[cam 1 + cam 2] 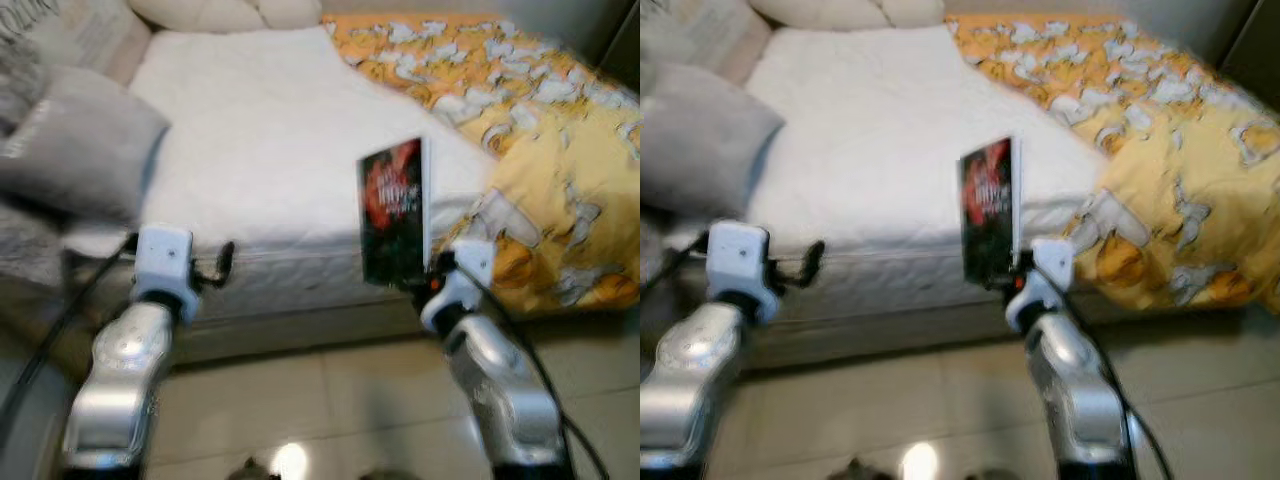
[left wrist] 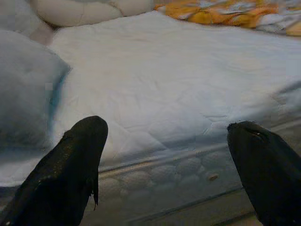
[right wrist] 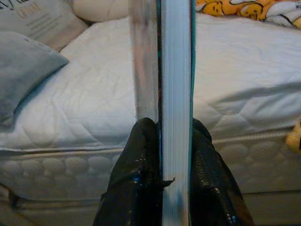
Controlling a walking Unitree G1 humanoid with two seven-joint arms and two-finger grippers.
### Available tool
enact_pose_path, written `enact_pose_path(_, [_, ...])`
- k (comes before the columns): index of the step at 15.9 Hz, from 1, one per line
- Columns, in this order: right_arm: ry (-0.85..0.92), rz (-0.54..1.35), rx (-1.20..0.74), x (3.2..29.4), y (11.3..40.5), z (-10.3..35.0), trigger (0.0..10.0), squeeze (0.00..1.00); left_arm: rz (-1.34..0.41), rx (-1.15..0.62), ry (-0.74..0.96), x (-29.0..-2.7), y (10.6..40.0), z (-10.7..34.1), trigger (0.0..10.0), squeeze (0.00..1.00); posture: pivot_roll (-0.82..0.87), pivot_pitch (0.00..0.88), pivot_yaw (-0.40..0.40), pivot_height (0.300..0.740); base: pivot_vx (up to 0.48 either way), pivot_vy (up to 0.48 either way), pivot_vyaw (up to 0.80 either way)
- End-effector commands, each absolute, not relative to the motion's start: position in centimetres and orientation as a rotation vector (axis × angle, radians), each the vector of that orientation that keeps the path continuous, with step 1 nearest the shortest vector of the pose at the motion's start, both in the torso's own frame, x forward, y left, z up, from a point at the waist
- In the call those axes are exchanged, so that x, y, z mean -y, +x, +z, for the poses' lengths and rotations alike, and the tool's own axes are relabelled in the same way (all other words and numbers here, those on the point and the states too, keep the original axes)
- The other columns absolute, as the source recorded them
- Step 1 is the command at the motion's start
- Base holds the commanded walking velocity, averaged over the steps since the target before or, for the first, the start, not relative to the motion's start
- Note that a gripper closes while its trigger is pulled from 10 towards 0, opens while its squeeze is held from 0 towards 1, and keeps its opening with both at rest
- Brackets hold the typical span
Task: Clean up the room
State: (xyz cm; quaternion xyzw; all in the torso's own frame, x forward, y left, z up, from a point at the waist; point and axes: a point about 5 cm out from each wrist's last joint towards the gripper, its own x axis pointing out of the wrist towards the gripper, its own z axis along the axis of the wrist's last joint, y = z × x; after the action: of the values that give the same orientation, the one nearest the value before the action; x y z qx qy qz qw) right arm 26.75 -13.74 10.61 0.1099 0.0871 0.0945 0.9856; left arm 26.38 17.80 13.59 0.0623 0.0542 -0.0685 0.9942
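While the right gripper [image 3: 162, 141] clamped an upright book [image 1: 393, 212] before the bed [image 1: 270, 150], the left gripper [image 2: 164, 136] stood wide apart.

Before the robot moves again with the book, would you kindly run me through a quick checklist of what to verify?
1. Right pincer shut on the book: ok, a finger presses each cover at the lower edge.
2. Book upright: ok, it stands on end above the pincer.
3. Grip depth: not ok, only the bottom edge is held, so the book might tip.
4. Left pincer free: ok, fingers open, nothing between them, facing the mattress.
5. Bare mattress ahead for setting down: ok, white surface between the grey pillow and the yellow duvet.
6. Where the book belongs: cannot tell.
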Motion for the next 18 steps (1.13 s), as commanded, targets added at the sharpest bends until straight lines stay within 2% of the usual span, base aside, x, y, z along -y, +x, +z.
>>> enact_pose_path(1, [0.225,0.18,-0.13,13.95,26.93,11.45,10.0,0.0,-0.127,-0.093,0.145,-18.1,26.52,14.23,10.0,1.0,-0.09,0.024,-0.012,0.74,0.0,0.0,0.0])
enact_pose_path(4, [0.225,0.188,-0.127,13.67,27.02,11.51,10.0,0.0,-0.127,-0.087,0.174,-18.25,26.65,14.27,10.0,1.0,-0.09,0.024,-0.009,0.74,0.0,0.0,0.0])
enact_pose_path(8, [0.192,0.204,-0.121,13.52,27.4,11.69,10.0,0.0,-0.116,-0.081,0.17,-18.45,26.75,14.46,10.0,1.0,-0.09,0.025,-0.008,0.74,0.291,0.0,0.0])
enact_pose_path(11, [0.183,0.206,-0.119,13.39,27.74,11.8,10.0,0.0,-0.111,-0.083,0.17,-18.51,26.84,14.43,10.0,1.0,-0.09,0.027,-0.01,0.74,0.319,0.0,0.8])
enact_pose_path(18, [0.184,0.218,-0.118,13.17,27.85,11.77,10.0,0.0,-0.116,-0.087,0.167,-18.33,26.82,14.31,10.0,1.0,-0.09,0.026,-0.012,0.74,0.319,0.0,0.0])
